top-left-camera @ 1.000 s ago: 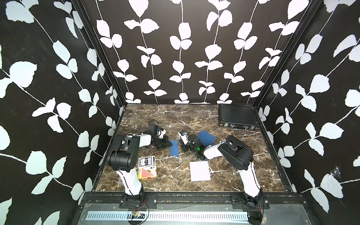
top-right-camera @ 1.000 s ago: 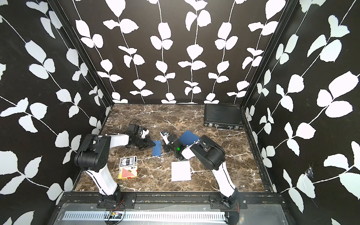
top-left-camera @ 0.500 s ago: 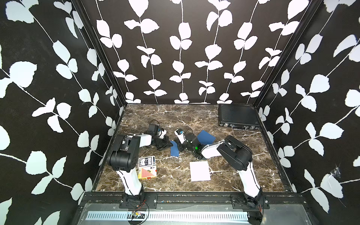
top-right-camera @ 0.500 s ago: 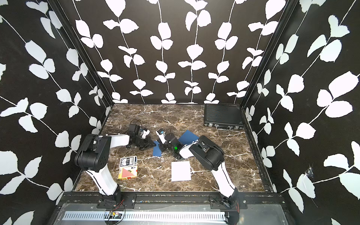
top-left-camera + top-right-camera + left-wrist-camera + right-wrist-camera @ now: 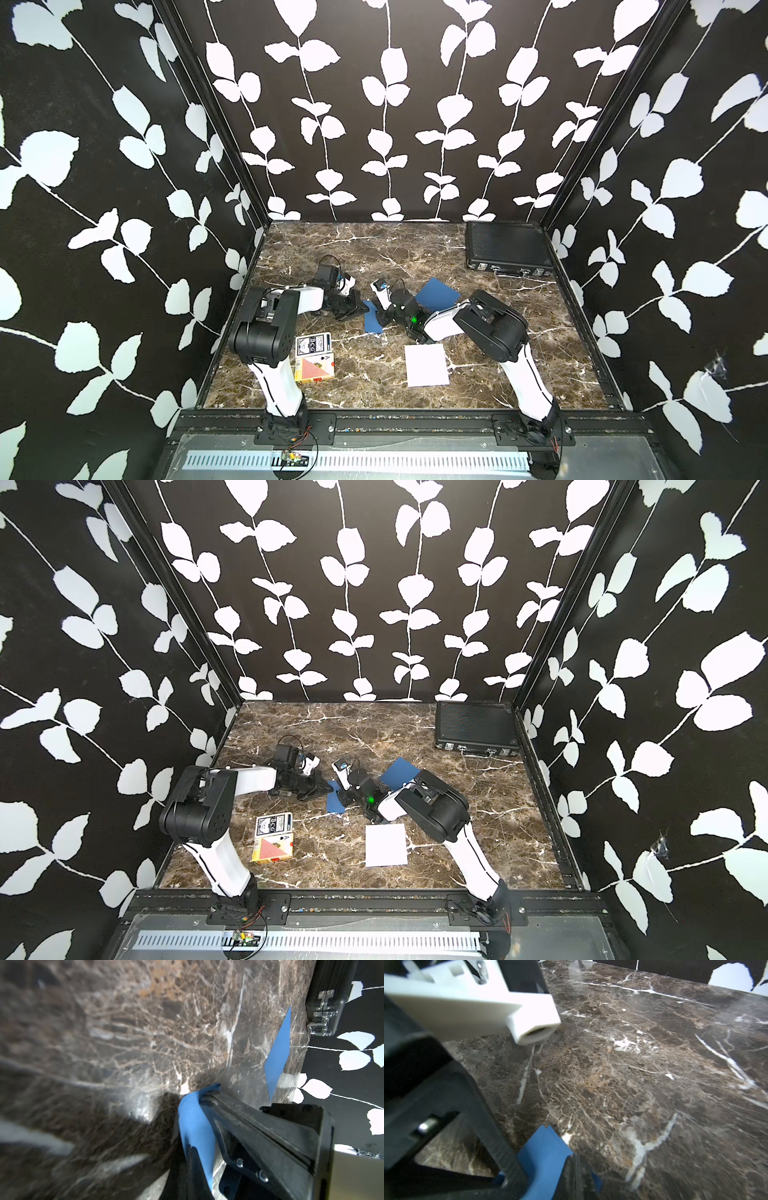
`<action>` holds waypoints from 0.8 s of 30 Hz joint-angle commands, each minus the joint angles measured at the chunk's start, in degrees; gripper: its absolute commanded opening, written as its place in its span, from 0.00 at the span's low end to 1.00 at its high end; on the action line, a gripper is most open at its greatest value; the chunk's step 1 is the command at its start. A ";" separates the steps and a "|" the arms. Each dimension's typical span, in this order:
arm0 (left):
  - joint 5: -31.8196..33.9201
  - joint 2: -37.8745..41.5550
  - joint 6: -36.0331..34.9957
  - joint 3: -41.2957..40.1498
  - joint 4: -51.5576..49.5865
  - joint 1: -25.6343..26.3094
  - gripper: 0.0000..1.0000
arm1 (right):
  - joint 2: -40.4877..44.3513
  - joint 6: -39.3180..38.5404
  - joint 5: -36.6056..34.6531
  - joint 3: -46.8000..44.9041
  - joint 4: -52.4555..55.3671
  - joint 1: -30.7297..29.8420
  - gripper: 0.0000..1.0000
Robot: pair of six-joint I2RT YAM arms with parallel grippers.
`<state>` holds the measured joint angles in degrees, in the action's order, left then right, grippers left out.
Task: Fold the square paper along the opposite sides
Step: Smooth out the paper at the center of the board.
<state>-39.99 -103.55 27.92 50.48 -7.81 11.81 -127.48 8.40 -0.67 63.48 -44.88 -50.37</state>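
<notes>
L fingers (image 5: 239,1118) clamped tight on one edge of blue paper (image 5: 372,324). Paper sits mid surface (image 5: 374,257), btwn both arms, doubled into a narrow strip, top layer bowed; corners nearly meet, slightly off. R fingers (image 5: 496,1142) pinched closed on its other side. Fold approx. done; crease prob. needs flattening, then release.

Bright even light, sharp top views, wrist views blurred toward edges, white glare on marble tabletop (image 5: 143,1109)
</notes>
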 commanded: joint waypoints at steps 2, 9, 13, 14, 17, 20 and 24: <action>2.42 -0.26 -0.76 -1.37 -4.48 0.28 0.00 | 0.42 -0.09 -7.52 -3.59 2.20 0.62 0.06; 2.65 -0.91 -1.69 0.10 -6.34 0.32 0.00 | 1.52 0.10 -8.36 -5.79 0.07 1.13 0.07; 1.08 -0.74 -1.42 1.34 -7.23 0.33 0.00 | 6.75 -0.16 -6.17 -8.53 -1.63 2.19 0.08; 1.29 -0.63 -2.00 1.98 -8.27 0.32 0.00 | 8.09 -0.36 -4.33 -9.02 -2.07 2.35 0.09; 2.58 -0.33 -5.33 4.91 -13.35 0.32 0.00 | 9.95 -1.63 7.55 -9.08 -4.27 2.73 0.12; 2.56 -1.14 -7.86 7.36 -16.85 0.37 0.00 | 9.24 -2.87 18.63 -7.99 -4.15 2.73 0.14; 2.58 -3.25 -12.18 10.76 -23.08 0.32 0.00 | 7.19 -3.47 24.56 -6.09 -3.51 2.73 0.14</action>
<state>-38.00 -105.84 20.51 59.33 -23.59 11.92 -119.24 6.11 14.81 55.27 -47.51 -47.33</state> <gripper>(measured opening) 0.047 0.137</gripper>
